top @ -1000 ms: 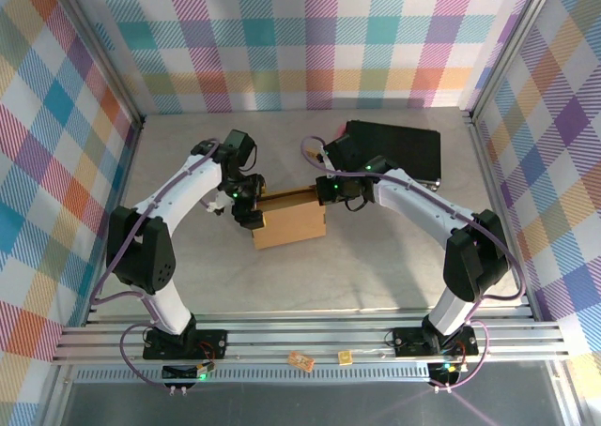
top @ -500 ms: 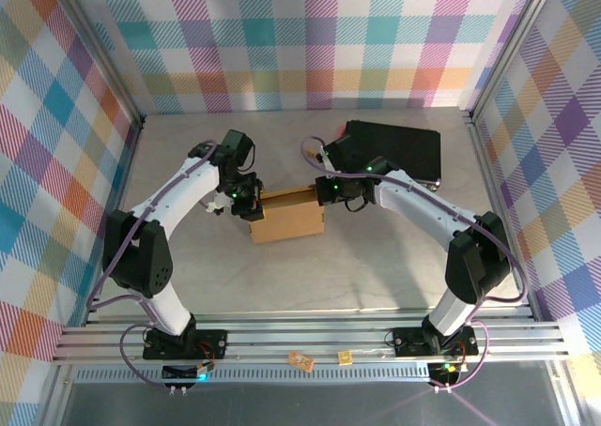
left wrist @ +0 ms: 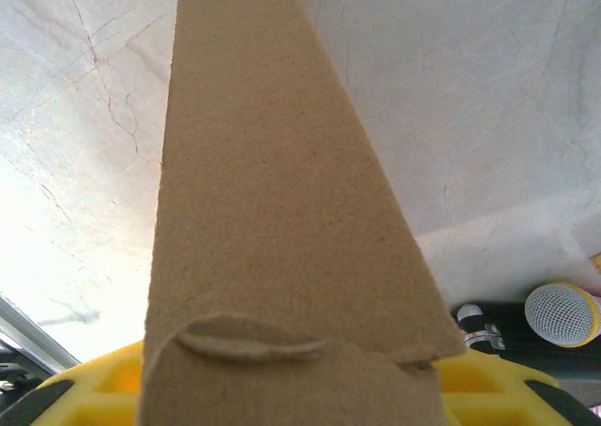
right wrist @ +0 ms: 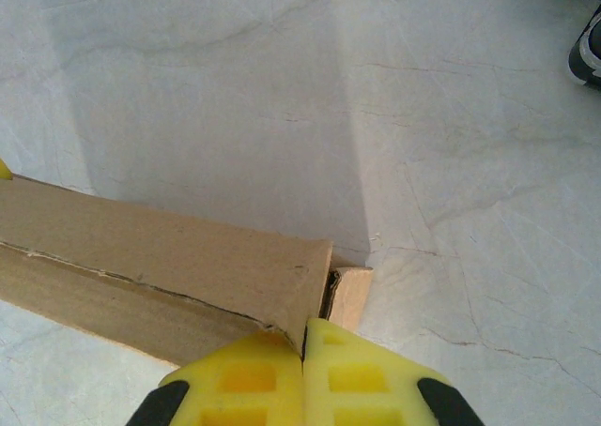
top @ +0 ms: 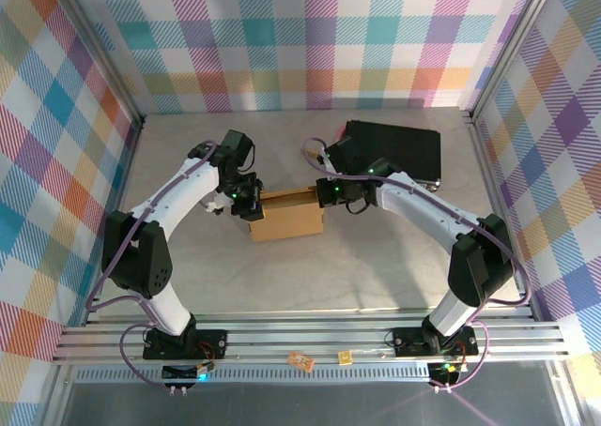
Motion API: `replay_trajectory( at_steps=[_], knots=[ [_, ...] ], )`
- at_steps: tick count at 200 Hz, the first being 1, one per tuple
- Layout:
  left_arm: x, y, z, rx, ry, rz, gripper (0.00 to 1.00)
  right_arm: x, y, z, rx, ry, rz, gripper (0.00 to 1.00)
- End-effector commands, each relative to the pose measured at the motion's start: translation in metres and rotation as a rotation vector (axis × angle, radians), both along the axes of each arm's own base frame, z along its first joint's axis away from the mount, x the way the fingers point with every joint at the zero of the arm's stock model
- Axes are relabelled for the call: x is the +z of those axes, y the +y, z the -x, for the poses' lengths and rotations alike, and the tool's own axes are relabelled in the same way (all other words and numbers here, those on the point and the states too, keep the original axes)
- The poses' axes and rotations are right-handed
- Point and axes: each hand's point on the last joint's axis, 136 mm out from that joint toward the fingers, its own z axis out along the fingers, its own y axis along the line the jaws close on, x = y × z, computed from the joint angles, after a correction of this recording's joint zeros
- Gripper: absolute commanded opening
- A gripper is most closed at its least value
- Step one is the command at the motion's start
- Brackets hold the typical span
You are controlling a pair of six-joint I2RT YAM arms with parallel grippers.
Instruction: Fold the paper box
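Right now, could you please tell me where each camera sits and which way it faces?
Top: above and behind the robot, facing down; left gripper and right gripper at the box.
Left wrist: faces along the box wall; yellow fingers beside it.
Right wrist: faces down at a box corner; shut fingers.
Shared: the box.

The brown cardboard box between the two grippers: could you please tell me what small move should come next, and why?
Probably open the right gripper and draw it back off its end of the brown corrugated cardboard box: the left gripper seems to hold the opposite end steady.
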Motion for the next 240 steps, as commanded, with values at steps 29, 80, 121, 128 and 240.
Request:
replay_trajectory(
  at_steps=[29,80,121,128,240],
  knots=[
    [-0.002,0.006,0.006,0.011,0.001,-0.016,0.42,-0.012,-0.007,0.014,0.005,0.028,0.032,0.03],
    [-0.002,0.007,0.005,0.011,0.001,-0.021,0.42,0.021,-0.007,0.02,-0.003,0.01,-0.024,0.29],
    [-0.003,0.006,0.004,0.006,0.0,-0.017,0.42,0.051,0.0,0.033,-0.054,0.055,-0.165,0.41],
    [-0.003,0.006,0.004,0.004,-0.001,-0.017,0.42,0.057,0.001,0.033,-0.065,0.052,-0.183,0.42],
    [-0.002,0.006,0.005,0.0,-0.009,-0.017,0.41,0.043,0.001,-0.033,-0.298,0.131,-0.182,0.23]
  ],
)
